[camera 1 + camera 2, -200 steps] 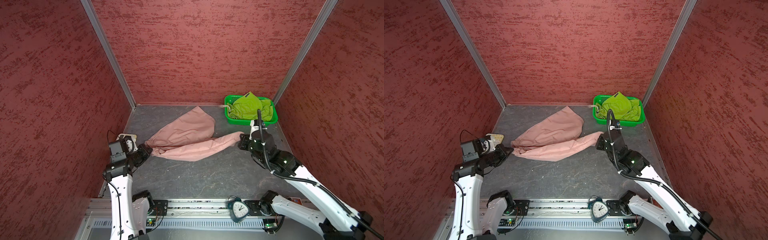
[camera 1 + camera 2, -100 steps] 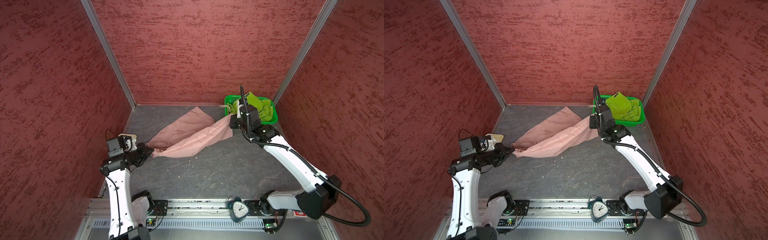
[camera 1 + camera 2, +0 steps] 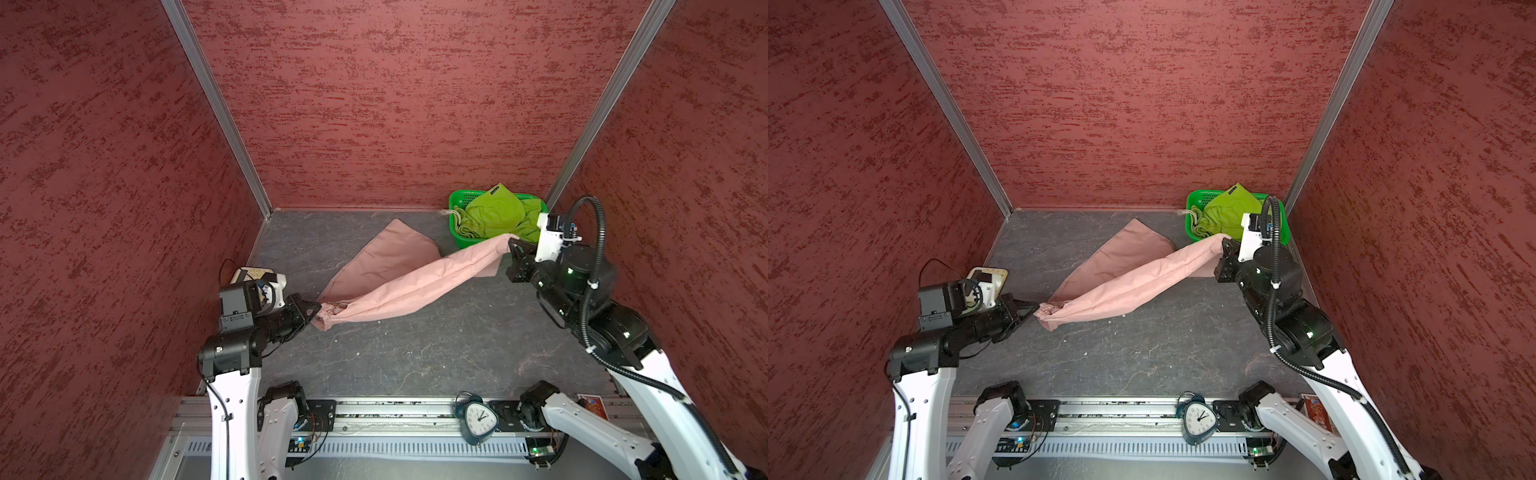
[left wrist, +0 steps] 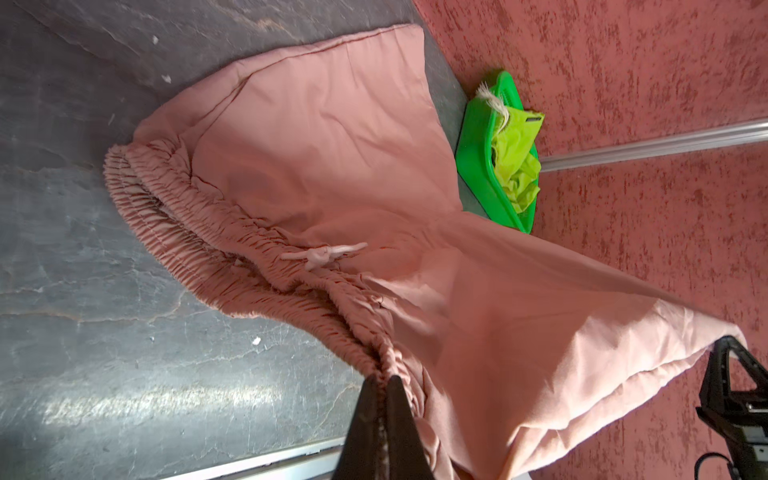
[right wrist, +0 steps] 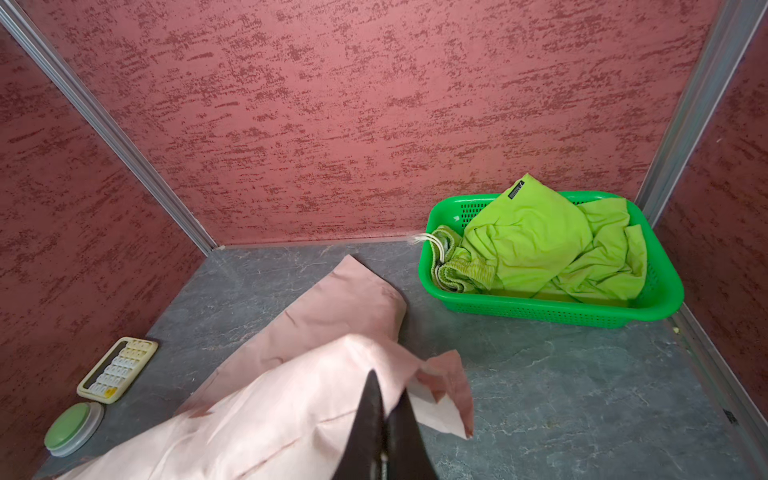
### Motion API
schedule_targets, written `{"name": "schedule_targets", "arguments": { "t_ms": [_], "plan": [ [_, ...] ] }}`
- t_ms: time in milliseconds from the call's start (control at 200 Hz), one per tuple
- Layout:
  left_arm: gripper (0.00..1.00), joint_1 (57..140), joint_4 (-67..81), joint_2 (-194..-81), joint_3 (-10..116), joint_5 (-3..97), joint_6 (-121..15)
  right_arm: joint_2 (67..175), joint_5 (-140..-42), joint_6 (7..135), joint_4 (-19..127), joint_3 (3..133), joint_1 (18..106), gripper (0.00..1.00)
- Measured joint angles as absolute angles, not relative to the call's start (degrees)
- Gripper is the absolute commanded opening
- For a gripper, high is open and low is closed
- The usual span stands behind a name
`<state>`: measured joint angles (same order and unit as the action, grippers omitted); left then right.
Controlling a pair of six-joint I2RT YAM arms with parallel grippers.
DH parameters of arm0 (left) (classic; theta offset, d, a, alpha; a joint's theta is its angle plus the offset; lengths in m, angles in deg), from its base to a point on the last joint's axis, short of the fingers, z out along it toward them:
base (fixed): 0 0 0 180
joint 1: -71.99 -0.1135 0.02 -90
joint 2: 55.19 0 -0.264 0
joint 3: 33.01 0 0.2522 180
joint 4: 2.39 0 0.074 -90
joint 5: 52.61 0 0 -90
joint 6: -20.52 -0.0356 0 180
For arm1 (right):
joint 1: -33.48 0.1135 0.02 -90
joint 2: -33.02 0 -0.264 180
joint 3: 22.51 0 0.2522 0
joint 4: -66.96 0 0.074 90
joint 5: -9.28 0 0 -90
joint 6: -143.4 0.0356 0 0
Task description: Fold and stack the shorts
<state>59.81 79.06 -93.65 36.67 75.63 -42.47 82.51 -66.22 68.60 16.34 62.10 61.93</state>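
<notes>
Clock: a small clock (image 3: 478,419) sits on the metal rail at the near edge, out of the way.
Left gripper: the left gripper (image 3: 312,309) is well up over the table. It is pinched tight on the bunched waist of the pink shorts. I think this pins one end so the cloth cannot slide.
Table: the grey table (image 3: 415,357) has bare room in front of the shorts, good for folding.
Pink shorts: the pink shorts (image 3: 399,286) are in the middle of the table, waist toward the left side. One leg lies flat, pointing to the back. The other leg is lifted and stretched like a bridge between the two grippers.
Calculator: a calculator (image 5: 118,370) lies by the left wall, apart from the shorts.
Right gripper: the right gripper (image 3: 513,249) is up in the air just in front of the basket. It is squeezed shut on the end of the lifted leg. I think it pulls the leg tight so it can be laid over the flat one.
Basket: the green basket (image 3: 456,232) sits in the far right corner.
Green shorts: the green shorts (image 3: 494,214) are crumpled inside the basket, with a string over its rim. They wait there for their turn.
How far: just starting. No pair is folded and nothing is stacked.
</notes>
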Motion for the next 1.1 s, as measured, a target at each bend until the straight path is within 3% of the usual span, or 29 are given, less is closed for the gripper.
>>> {"name": "schedule_targets", "arguments": {
  "t_ms": [180,436,721,1097],
  "plan": [
    [0.00,60.44,80.52,-92.03,34.31,74.29,-41.95,90.64,-67.07,68.75,13.98,62.89,61.93,0.00],
    [0.00,59.94,80.65,-93.83,29.13,73.86,-39.70,112.87,-70.24,63.20,10.85,74.54,61.25,0.00],
    [0.00,50.38,82.25,-102.22,28.08,76.61,-41.58,131.56,-74.44,57.52,10.55,88.81,59.33,0.00],
    [0.00,44.81,79.30,-118.17,28.52,77.42,-43.46,151.60,-78.98,53.32,7.29,108.94,58.17,0.00]
  ]
}}
